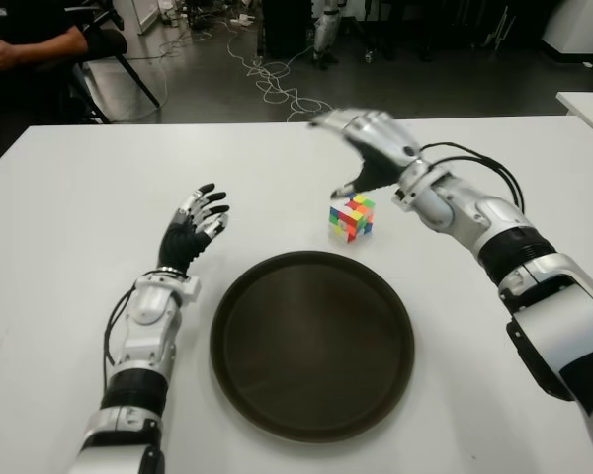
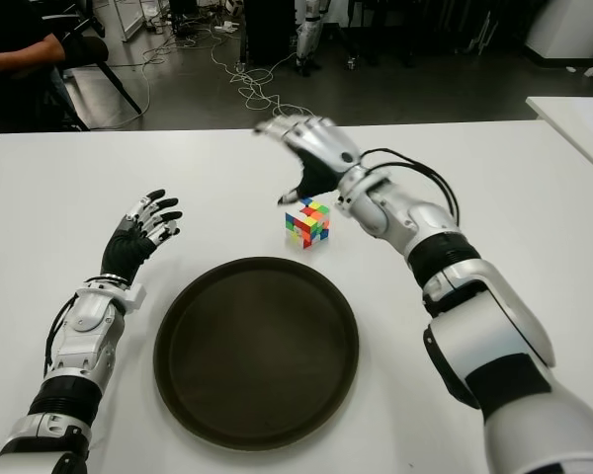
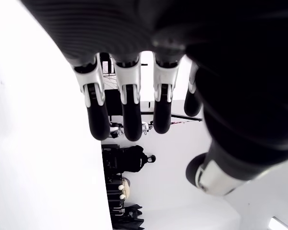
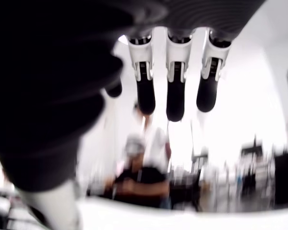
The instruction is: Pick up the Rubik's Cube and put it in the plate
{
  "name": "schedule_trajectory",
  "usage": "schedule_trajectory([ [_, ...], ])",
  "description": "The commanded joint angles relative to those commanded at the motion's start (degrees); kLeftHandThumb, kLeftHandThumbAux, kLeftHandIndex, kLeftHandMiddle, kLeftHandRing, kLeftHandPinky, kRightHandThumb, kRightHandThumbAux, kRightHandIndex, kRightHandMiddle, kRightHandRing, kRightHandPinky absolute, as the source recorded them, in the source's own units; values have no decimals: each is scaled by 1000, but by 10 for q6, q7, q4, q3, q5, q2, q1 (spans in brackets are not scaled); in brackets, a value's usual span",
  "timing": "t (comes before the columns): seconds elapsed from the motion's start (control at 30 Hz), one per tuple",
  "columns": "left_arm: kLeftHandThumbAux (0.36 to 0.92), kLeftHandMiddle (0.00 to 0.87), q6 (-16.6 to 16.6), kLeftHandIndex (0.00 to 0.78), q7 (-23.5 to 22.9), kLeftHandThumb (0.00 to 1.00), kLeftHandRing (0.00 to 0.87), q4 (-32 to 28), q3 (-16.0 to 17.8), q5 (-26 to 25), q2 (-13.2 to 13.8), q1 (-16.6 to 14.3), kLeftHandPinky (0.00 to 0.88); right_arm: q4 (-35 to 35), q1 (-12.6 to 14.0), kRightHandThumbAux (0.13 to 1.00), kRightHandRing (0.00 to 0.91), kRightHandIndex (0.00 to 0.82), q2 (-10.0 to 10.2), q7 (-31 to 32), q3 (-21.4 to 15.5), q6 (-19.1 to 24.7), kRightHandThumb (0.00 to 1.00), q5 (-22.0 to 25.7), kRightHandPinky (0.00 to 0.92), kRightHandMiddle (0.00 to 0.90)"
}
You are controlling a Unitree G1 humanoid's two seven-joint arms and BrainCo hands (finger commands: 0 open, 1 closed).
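Observation:
A multicoloured Rubik's Cube stands on the white table, just beyond the far rim of a round dark brown plate. My right hand hovers above and slightly behind the cube, fingers spread and open, touching nothing; its thumb tip points down near the cube's far left corner. In the right wrist view the fingers hang straight with nothing between them. My left hand shows to the left of the plate, fingers extended and open, holding nothing.
A person sits past the table's far left corner. Cables lie on the floor behind the table. A second white table's corner shows at far right.

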Motion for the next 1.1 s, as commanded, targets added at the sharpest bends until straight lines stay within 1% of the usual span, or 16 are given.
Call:
schedule_trajectory([
  [0.17, 711, 206, 1, 133, 0, 339, 209, -1, -1, 2, 1, 0, 259, -36, 10, 810, 233, 145, -5, 44, -4, 19, 0, 1, 267, 212],
  [0.37, 704, 208, 1, 135, 3, 339, 209, 1, -3, 6, 2, -2, 259, -64, 21, 811, 239, 142, -9, 59, -8, 37, 0, 4, 265, 217],
  [0.63, 697, 214, 0, 133, 1, 341, 218, 3, -3, 5, 3, -3, 271, -80, 26, 804, 229, 133, -11, 68, -6, 49, 0, 3, 252, 205],
  [0.83, 691, 215, -3, 133, -1, 342, 216, 3, -1, 1, 1, -2, 262, -90, 32, 809, 231, 139, -12, 71, -7, 51, 0, 3, 257, 209],
  [0.93, 691, 214, -2, 134, 1, 344, 214, 3, -1, 1, 0, -3, 265, -86, 32, 807, 238, 142, -11, 71, -6, 51, 0, 4, 263, 219],
  [1.1, 703, 216, 0, 141, 0, 362, 217, 1, -1, -1, -1, -2, 275, -77, 28, 803, 229, 143, -8, 81, -3, 60, 0, 2, 246, 215],
])
